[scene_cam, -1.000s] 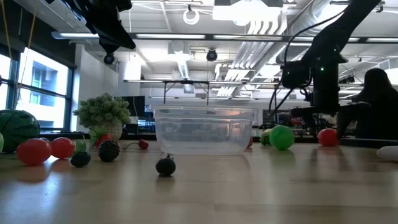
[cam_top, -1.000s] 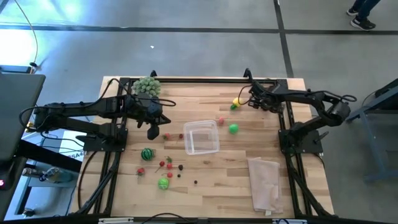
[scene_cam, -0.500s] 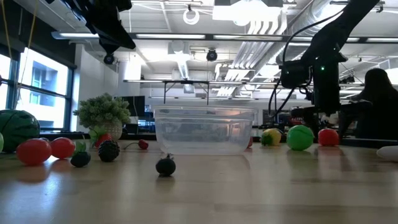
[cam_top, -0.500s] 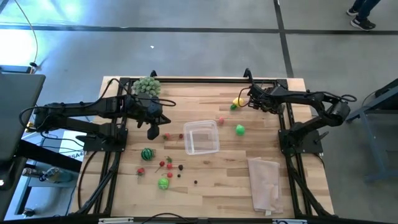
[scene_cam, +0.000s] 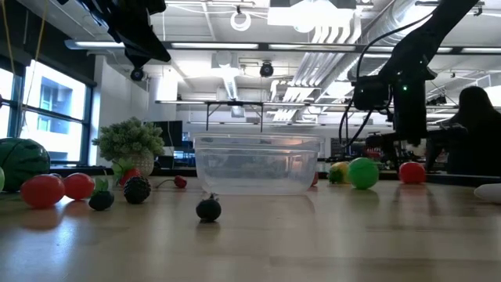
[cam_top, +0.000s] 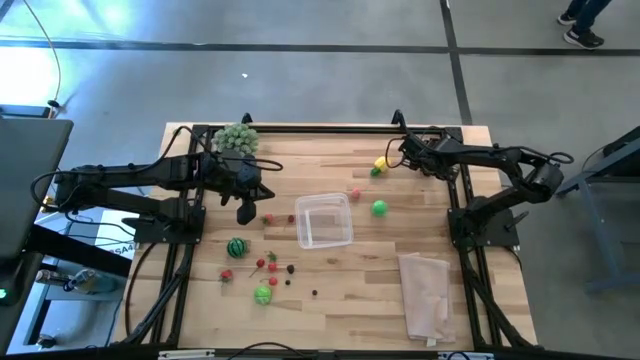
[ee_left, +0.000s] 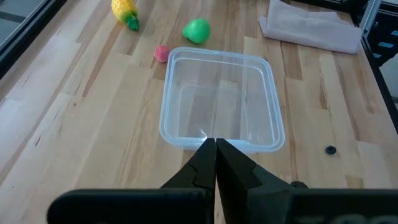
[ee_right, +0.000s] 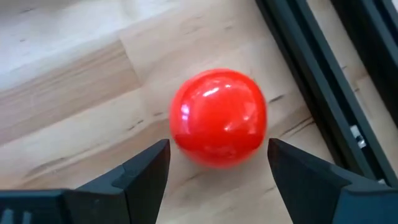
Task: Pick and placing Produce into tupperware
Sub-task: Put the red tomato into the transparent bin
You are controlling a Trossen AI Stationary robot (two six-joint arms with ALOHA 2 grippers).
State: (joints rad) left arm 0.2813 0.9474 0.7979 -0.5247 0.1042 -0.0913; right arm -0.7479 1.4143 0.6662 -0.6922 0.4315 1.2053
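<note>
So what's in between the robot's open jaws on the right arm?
A shiny red ball sits on the wooden table between the right gripper jaws, which are not touching it. The right wrist view shows this.

The pale wooden plank surface [cam_top: 340, 300] fills the middle of the high view. At its centre stands the clear tupperware [cam_top: 323, 219]. To its right lie a green ball [cam_top: 379, 208], a small pink fruit [cam_top: 355, 194] and a yellow piece [cam_top: 381, 163]. Lower left lie a striped green ball [cam_top: 236, 247], red berries [cam_top: 266, 264] and a green fruit [cam_top: 262, 294]. A bushy plant [cam_top: 236, 138] sits upper left, a folded beige cloth [cam_top: 425, 293] lower right.
</note>
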